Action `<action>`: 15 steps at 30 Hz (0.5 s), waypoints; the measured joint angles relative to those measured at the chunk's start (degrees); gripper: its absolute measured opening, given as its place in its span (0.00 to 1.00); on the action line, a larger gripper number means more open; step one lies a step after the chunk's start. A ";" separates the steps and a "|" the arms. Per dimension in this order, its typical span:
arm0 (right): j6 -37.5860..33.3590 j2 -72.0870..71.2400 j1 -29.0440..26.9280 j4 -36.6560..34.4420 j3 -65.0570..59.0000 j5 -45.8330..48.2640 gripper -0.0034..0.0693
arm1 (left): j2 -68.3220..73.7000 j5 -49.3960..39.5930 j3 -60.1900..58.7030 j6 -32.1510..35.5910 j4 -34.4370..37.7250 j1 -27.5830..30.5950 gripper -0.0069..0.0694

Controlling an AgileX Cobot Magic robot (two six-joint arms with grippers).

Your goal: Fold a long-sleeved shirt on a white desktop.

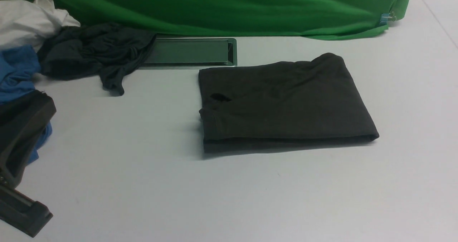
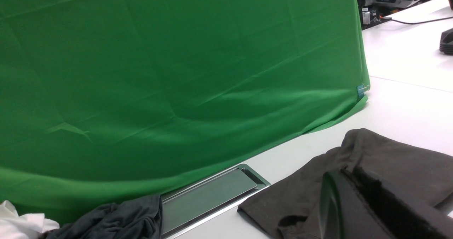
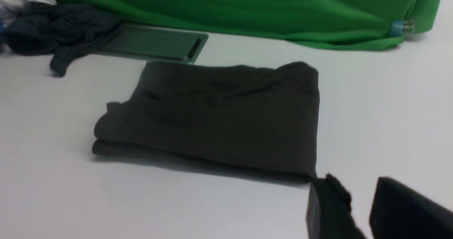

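right hand [image 3: 357, 210], close to the lens, has its fingers apart and empty, high up and well clear of the folded long-sleeved shirt; its long axis runs crosswise on the white bench [image 1: 179, 192]. left hand [image 2: 375, 207] is closed, farther off.

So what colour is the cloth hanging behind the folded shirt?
Bright green backdrop, clearest in the left wrist view.
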State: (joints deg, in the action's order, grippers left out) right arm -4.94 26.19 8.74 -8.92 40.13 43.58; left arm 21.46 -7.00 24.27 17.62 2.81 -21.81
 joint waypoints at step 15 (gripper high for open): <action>-4.93 -21.37 -10.02 -1.31 -32.79 -28.92 0.07 | 0.00 0.00 0.00 0.00 0.00 0.00 0.11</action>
State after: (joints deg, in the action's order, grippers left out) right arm -9.88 4.81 -1.28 -10.23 7.34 14.66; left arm 21.46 -7.00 24.27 17.62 2.81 -21.81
